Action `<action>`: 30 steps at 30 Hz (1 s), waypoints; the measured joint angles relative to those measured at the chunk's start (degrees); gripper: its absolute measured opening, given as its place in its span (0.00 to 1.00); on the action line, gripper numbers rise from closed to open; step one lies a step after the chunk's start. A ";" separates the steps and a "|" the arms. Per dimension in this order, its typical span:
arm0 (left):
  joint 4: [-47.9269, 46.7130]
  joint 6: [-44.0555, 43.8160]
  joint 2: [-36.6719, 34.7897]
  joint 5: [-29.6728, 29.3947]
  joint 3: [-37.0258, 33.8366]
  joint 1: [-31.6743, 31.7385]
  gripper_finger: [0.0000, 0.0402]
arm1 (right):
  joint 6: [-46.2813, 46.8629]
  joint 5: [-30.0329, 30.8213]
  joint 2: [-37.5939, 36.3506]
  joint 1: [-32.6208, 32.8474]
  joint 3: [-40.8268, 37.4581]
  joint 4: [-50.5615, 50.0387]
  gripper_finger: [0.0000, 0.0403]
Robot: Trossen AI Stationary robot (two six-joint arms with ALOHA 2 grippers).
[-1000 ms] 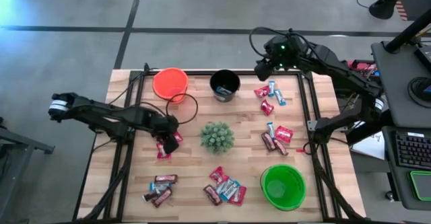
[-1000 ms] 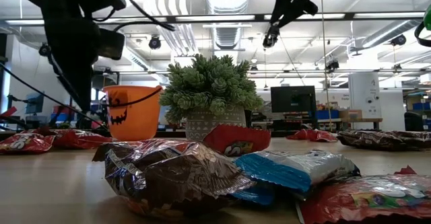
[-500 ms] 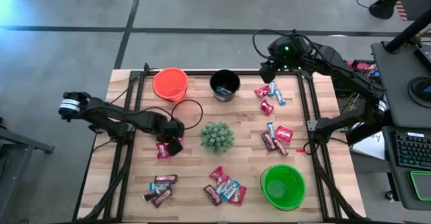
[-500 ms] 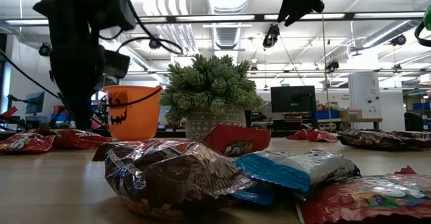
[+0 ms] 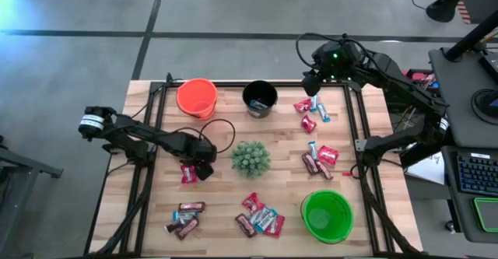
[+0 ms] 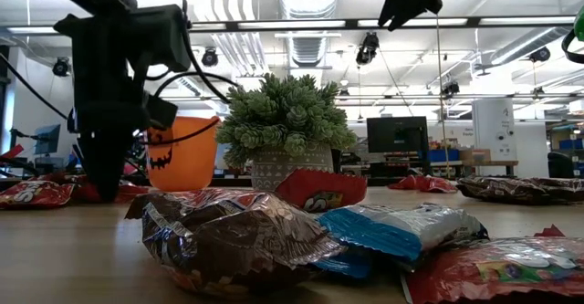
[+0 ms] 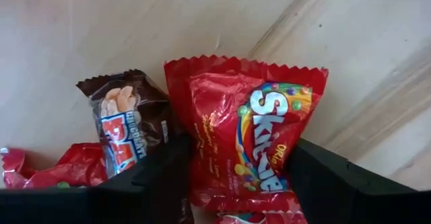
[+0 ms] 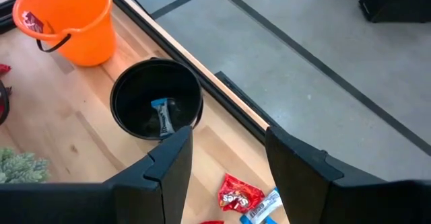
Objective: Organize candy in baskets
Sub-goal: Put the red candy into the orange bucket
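Left jaws [image 7: 229,177]: spread, straddling a red candy [image 7: 252,126] on the counter [image 5: 226,220].
Right jaws [image 8: 225,160]: spread, empty, high up, to the right of the black basket [image 8: 156,100].

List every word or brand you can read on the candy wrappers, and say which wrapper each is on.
"Skittles": on the red wrapper between the left gripper's open fingers, its last letters cut off by the fold.
Brown wrapper beside it: large lettering starting "BA", the rest too blurred to read.
All other wrappers on the table: print too small to read.
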 joint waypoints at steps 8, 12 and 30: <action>0.12 -0.49 -1.01 0.01 0.01 0.00 0.29 | -0.03 -0.45 -0.31 0.00 0.00 0.04 0.45; 0.23 -0.47 -2.78 0.04 0.00 0.00 0.11 | -0.90 -0.45 -0.31 0.00 0.00 0.04 0.45; -4.10 5.81 -14.49 0.64 8.39 0.04 0.01 | 1.11 -0.41 -0.28 0.00 0.00 0.04 0.45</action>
